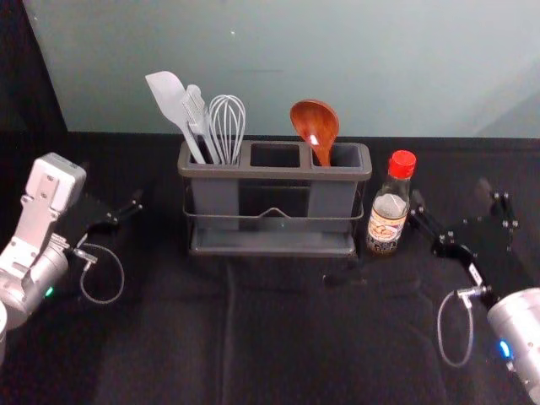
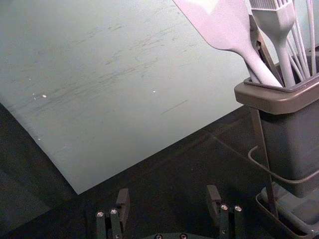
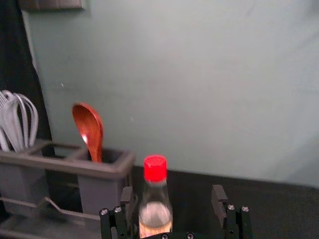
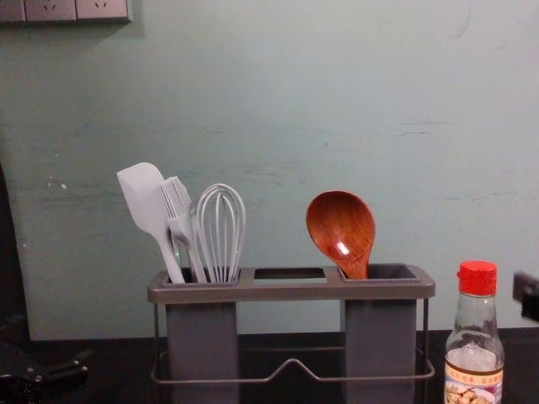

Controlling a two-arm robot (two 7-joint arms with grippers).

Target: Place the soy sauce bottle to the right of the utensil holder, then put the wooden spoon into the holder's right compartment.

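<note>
Head view, soy sauce bottle: the soy sauce bottle [image 1: 388,215] stands upright on the black cloth [image 1: 278,337], just beside the right end of the utensil holder [image 1: 274,173], its red cap [image 1: 402,164] on top.
Wooden spoon: the wooden spoon [image 1: 315,125] is in the holder's right compartment [image 1: 347,155], bowl up and handle down, leaning a little to the left.
Left compartment: a spatula [image 1: 169,94], a brush [image 1: 195,108] and a whisk [image 1: 227,126] stand together in it, working ends up; the spatula tilts out to the left.
Holder's frame: a wire rail [image 1: 245,218] runs across the near side, above a low tray [image 1: 272,243].
Right gripper: the right gripper [image 1: 450,194] is to the right of the bottle, with one finger close to the glass; I cannot tell whether they touch.
Right jaws: spread wide in the right wrist view, with hold of nothing; the bottle shows near the finger on the holder's side.
Left gripper: the left gripper [image 1: 126,209] is well apart from the holder, off to its left.
Left jaws: wide apart in the left wrist view, gripping nothing.
Far side: a pale green wall [image 1: 278,67] rises behind the holder.
</note>
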